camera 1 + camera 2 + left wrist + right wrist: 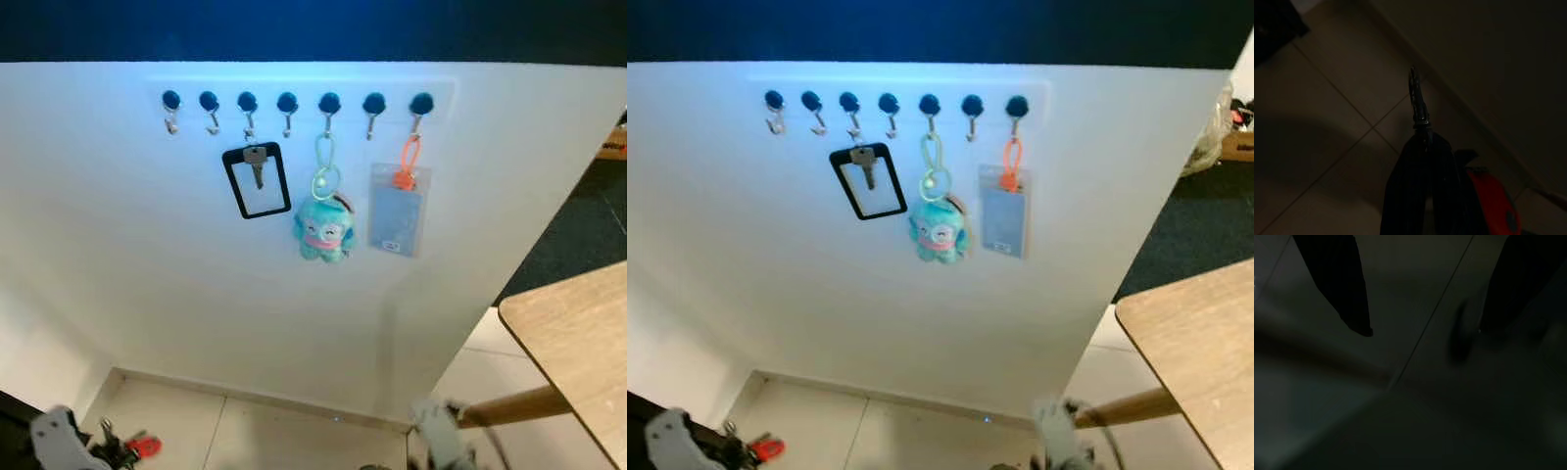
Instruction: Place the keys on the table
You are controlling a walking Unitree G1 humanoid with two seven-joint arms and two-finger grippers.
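Dim left gripper (1422, 147) gripping keys (1418, 98)

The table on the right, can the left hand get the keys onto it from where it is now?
Probably not yet. The left hand hangs low at the robot's left holding the keys, while the table stands off to its right.

we see the keys (1418, 100) low beside the white wall, pinched between the closed fingers of the left gripper (1422, 147): a dark metal key pokes out past the fingertips, with a red fob (1493, 205) alongside. the wooden table (578, 333) stands right of that wall.
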